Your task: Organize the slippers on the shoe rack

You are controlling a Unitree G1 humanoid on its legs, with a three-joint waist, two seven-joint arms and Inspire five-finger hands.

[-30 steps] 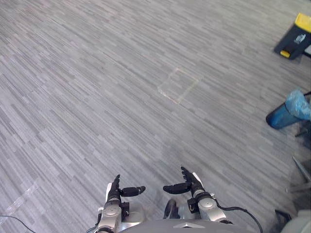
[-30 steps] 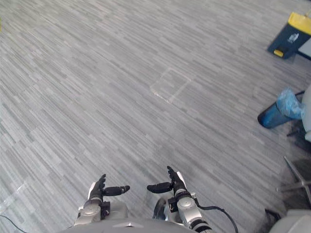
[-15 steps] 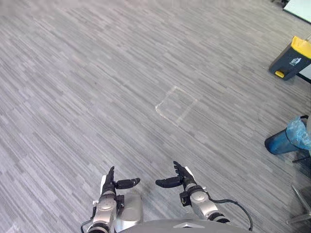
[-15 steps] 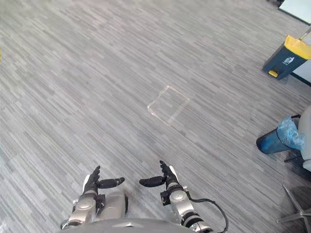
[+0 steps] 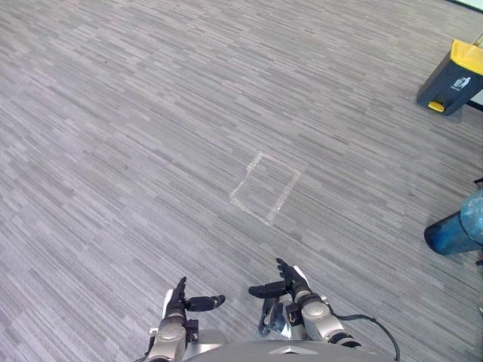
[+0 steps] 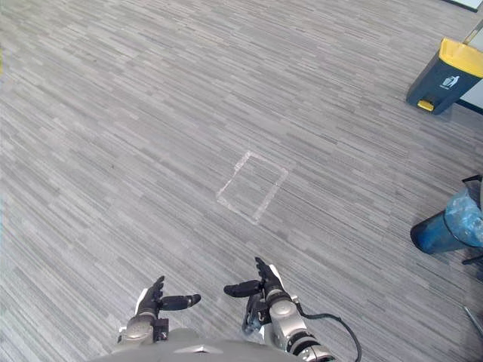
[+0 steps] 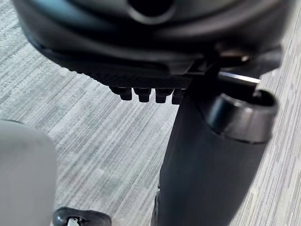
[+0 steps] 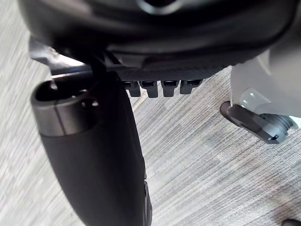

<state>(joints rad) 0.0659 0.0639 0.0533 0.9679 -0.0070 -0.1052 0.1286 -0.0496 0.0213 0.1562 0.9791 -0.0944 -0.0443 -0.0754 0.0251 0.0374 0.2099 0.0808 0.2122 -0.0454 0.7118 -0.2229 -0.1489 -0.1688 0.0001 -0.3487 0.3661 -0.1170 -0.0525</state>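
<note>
- Slippers: where they lie I cannot tell; neither hand holds one.
- Left hand: fingers straight, thumb out, empty.
- Taped square: on the floor ahead.
- Right hand: spread likewise, empty.
- Blue bin: probably a bump risk if the robot turns right.

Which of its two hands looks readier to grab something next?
Hardly any difference: left hand and right hand both hang open and empty, side by side over the carpet. Right, marginally: it sits slightly further forward.
</note>
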